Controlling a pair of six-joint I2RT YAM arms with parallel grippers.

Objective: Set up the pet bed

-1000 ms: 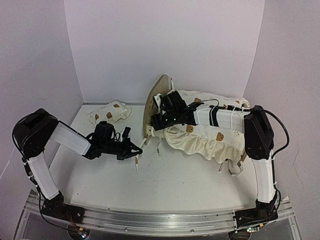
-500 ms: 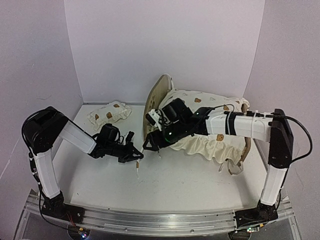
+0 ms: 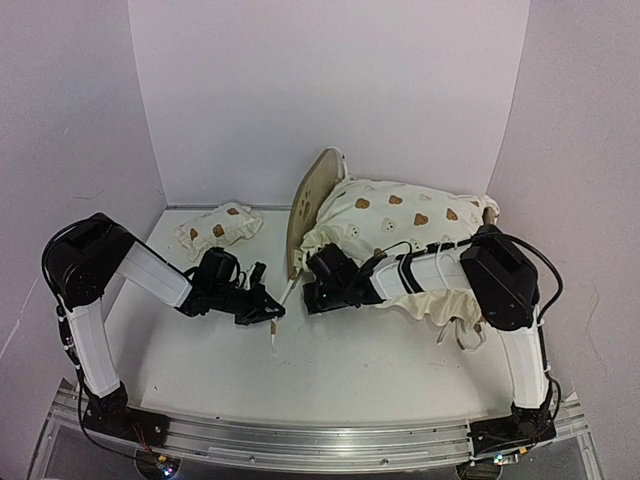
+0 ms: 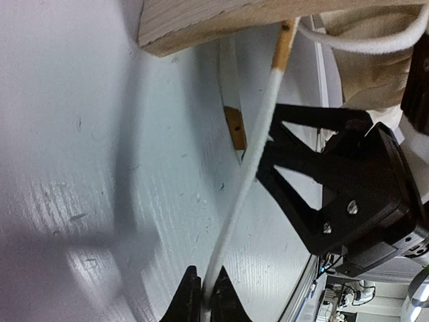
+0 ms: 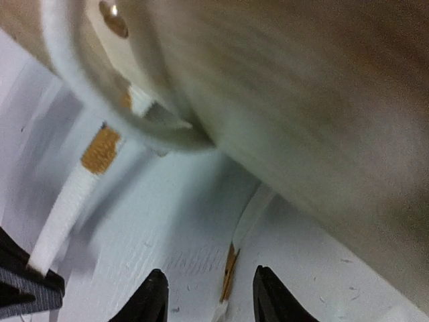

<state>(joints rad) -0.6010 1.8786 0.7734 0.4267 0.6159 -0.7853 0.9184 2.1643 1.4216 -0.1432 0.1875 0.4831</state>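
Note:
The pet bed stands at centre right with its plywood headboard [image 3: 308, 205] facing left. The bear-print cushion [image 3: 400, 215] lies over it and hides the striped base. My left gripper [image 3: 274, 313] is low over the table left of the headboard. In the left wrist view it [image 4: 204, 307] is shut on a white cushion tie [image 4: 249, 168] that runs up to the headboard edge [image 4: 214, 23]. My right gripper [image 3: 310, 296] is open and empty at the headboard's foot. In the right wrist view its fingers [image 5: 151, 298] straddle a second, tan-tipped tie [image 5: 232, 265] lying on the table.
The small bear-print pillow [image 3: 220, 226] lies at the back left near the wall. White walls close the back and both sides. More ties hang from the cushion at the right [image 3: 462, 338]. Bare table [image 3: 380, 360] lies in front of the bed.
My right arm has come off the top of the cushion and dropped to the table at the headboard's foot. The cushion now lies uncovered on the bed. The left gripper has barely moved.

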